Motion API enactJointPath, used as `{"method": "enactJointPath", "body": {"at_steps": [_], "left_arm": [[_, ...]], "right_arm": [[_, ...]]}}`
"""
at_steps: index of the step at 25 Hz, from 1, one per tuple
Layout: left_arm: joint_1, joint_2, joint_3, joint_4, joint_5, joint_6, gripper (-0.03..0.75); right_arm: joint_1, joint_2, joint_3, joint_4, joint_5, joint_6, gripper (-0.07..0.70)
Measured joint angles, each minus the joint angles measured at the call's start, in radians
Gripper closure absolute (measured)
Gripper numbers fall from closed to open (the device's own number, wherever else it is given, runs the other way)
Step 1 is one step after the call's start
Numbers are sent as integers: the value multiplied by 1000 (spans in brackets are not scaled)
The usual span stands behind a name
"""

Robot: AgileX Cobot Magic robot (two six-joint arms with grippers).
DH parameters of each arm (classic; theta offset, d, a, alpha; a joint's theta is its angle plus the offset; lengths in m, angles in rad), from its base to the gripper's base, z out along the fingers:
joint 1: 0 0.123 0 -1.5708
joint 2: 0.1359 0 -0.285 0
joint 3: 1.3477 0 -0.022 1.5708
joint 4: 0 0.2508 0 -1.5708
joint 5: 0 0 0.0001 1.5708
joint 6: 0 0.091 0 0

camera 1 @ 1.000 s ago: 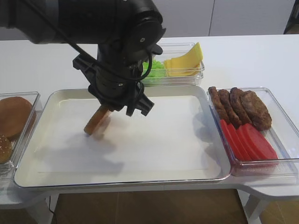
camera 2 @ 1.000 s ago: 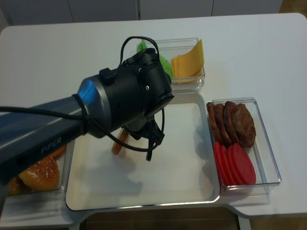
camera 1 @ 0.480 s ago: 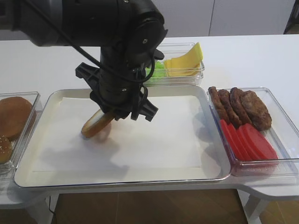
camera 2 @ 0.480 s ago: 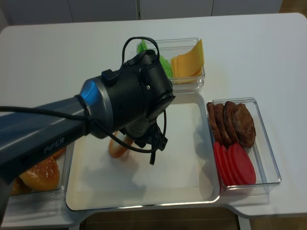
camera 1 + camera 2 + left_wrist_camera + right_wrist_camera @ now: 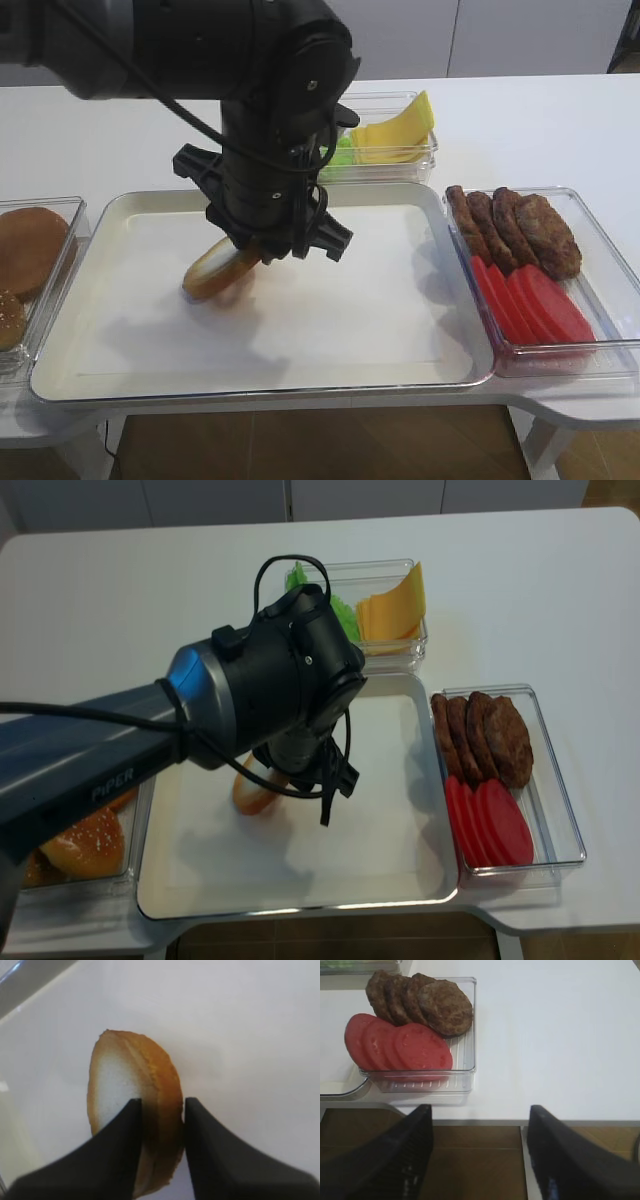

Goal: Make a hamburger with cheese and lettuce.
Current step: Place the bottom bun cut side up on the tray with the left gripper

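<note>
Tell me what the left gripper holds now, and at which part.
The left gripper has the bun half between its fingers, which straddle its edge, one on the pale cut face, one on the brown crust. Right gripper: nothing.

The left arm [image 5: 260, 100] hides most of the lettuce [image 5: 338, 150] and the upper part of the bun half [image 5: 215, 272]; the bun tray [image 5: 60, 215] is cut off

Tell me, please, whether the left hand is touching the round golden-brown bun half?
Touching: the left wrist view shows both fingers of the left hand pressed against the bun half, tilted on edge.
</note>
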Motion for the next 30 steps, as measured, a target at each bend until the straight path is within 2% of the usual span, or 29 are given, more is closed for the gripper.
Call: {"method": "enactJointPath", "body": {"at_steps": [17, 30], "left_arm": [[-1, 0, 0, -29, -39, -52, 500], [-1, 0, 0, -49, -51, -53, 448]], "right_arm": [[0, 0, 0, 0, 0, -2, 182], [0, 0, 0, 0, 0, 0, 182]]}}
